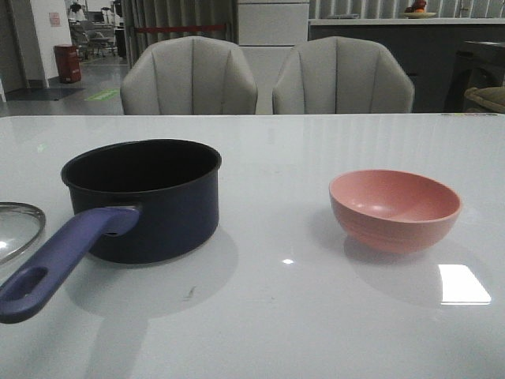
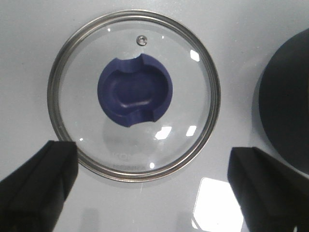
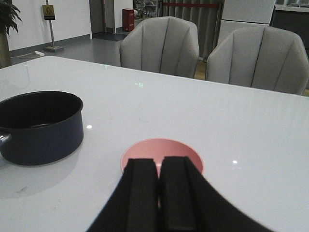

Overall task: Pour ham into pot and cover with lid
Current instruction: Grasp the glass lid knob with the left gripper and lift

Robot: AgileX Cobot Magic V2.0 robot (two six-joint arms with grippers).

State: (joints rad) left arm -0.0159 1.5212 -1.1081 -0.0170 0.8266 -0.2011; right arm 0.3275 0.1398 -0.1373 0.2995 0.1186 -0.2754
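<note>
You see: pink bowl point(image 1: 395, 208) right of centre | white table point(image 1: 284, 316) | two grey chairs point(image 1: 189, 77) top.

Matte black, wedge-shaped gripper point(image 3: 159, 193) fingers

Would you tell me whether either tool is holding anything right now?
Nothing is held: the left tool hangs open above the lid, and the right tool is shut on nothing.

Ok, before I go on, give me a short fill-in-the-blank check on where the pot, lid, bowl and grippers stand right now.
1. The lid lies flat on the ____, not on the pot.
2. The left gripper hangs over the lid with its jaws ____.
3. The right gripper has its fingers pressed ____, holding nothing.
4. The bowl on the robot's right is ____ in colour.

Missing words: table; open; together; pink
</note>
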